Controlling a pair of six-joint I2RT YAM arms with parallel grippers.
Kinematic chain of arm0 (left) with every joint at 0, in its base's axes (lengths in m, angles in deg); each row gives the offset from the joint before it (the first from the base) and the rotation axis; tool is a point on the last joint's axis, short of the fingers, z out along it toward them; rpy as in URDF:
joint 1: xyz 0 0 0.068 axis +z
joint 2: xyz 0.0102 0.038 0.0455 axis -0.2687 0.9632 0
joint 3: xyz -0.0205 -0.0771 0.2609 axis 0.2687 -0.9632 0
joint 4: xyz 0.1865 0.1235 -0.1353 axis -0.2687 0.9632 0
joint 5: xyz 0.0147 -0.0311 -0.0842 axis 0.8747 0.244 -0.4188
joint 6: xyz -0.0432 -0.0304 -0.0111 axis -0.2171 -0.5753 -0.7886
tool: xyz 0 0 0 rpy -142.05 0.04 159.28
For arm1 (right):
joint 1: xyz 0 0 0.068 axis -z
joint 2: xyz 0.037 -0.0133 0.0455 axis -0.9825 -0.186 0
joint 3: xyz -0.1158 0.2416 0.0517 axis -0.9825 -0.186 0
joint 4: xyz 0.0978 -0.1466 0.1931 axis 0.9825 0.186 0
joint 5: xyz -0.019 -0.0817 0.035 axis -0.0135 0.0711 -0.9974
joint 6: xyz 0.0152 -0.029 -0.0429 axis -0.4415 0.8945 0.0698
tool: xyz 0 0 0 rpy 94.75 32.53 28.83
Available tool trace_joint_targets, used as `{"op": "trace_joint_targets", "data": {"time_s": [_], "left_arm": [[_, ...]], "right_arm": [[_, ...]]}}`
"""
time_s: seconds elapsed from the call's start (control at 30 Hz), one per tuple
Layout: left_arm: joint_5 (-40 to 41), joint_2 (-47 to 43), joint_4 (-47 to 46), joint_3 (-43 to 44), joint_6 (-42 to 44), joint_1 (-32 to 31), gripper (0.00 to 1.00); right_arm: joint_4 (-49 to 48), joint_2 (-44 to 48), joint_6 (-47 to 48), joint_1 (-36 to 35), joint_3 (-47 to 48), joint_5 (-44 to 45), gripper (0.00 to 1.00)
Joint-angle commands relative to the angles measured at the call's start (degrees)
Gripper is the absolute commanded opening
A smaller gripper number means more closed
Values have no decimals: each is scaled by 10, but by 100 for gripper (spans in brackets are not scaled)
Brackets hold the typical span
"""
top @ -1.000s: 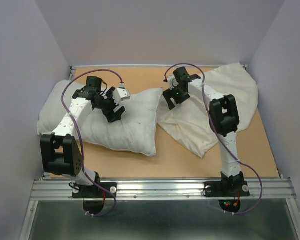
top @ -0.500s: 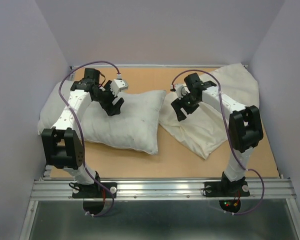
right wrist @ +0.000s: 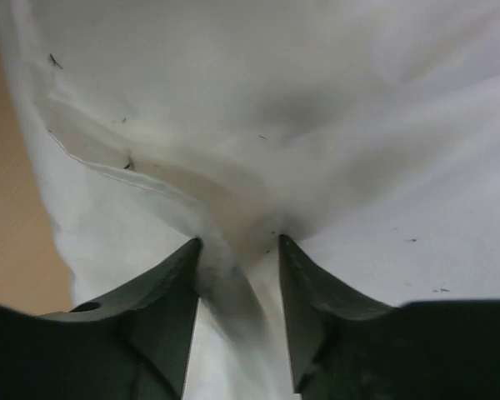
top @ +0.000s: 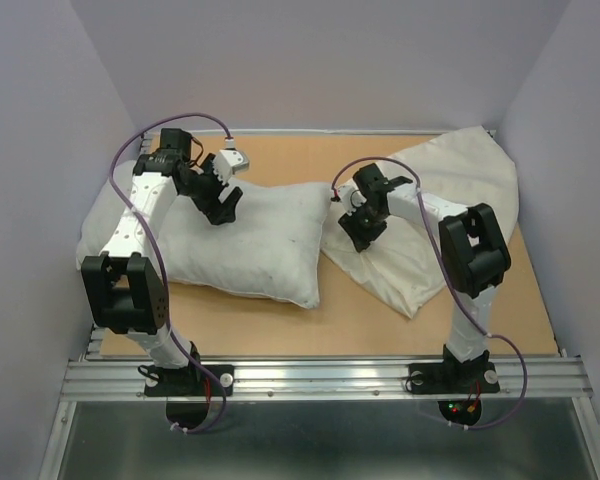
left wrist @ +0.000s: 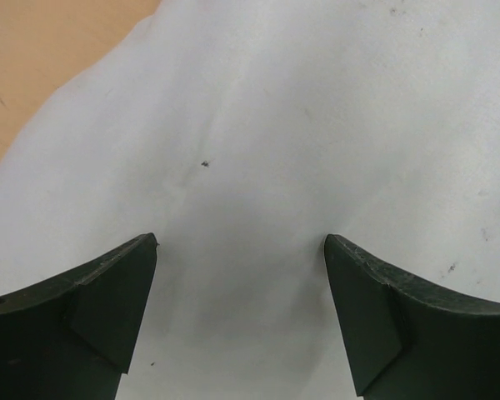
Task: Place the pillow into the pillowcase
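The pillow point(top: 245, 245), puffy and greyish-white, lies on the left half of the table. My left gripper point(top: 222, 207) hovers over its far upper part, open and empty; in the left wrist view the gripper point(left wrist: 240, 242) has its fingers spread wide over bare pillow fabric point(left wrist: 275, 125). The cream pillowcase point(top: 450, 185) lies wrinkled at the right, reaching the back right corner. My right gripper point(top: 353, 228) is at its left edge. In the right wrist view the gripper point(right wrist: 239, 242) is closing on a fold of the pillowcase point(right wrist: 317, 100).
The brown table point(top: 290, 160) is bounded by lilac walls at left, back and right. A metal rail point(top: 320, 375) runs along the near edge by the arm bases. A narrow strip of table shows between pillow and pillowcase.
My left gripper has drawn back and left across the pillow's top. My right gripper has moved nearer along the pillowcase's left edge, its elbow shifting right.
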Motion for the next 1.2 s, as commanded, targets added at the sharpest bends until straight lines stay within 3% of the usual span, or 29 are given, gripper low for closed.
{"op": "trace_joint_targets", "data": {"time_s": [0.0, 0.07, 0.1, 0.13, 0.27, 0.43, 0.53, 0.67, 0.8, 0.97, 1.03, 1.07, 1.13, 1.17], "left_arm": [[0, 1, 25, 32, 5, 7, 93], [-2, 3, 31, 39, 17, 7, 93], [-4, 3, 35, 43, 24, 7, 93], [-8, 4, 43, 50, 30, 7, 93], [-10, 12, 99, 113, 93, -8, 96], [-45, 22, 171, 173, 144, -67, 99], [-11, 0, 169, 126, 205, -139, 99], [4, 17, 141, 82, 223, -178, 99], [45, 81, 106, 68, 219, -183, 99], [111, 114, -2, -20, 241, -178, 98], [114, 102, -7, -42, 267, -178, 90], [115, 89, -8, -64, 274, -178, 73], [119, 79, -6, -81, 285, -178, 49], [122, 77, 2, -83, 288, -179, 8]], "right_arm": [[-37, 4, 2, -2, -5, 27, 43], [-35, 24, -2, -2, -4, 23, 23], [-34, 33, -4, -2, -4, 23, 7], [-33, 42, -6, -2, -4, 21, 0], [-17, 140, -48, 2, 0, 23, 1], [2, 156, -77, 31, -18, 7, 1], [-1, 144, -91, 58, -20, -8, 1], [1, 130, -117, 95, -7, -33, 0], [1, 130, -125, 116, -10, -53, 0], [5, 144, -136, 120, -16, -59, 1], [8, 148, -136, 120, -14, -62, 1], [8, 151, -138, 120, -12, -61, 1], [10, 151, -141, 121, -1, -68, 1], [10, 152, -143, 121, 3, -72, 0]]}}
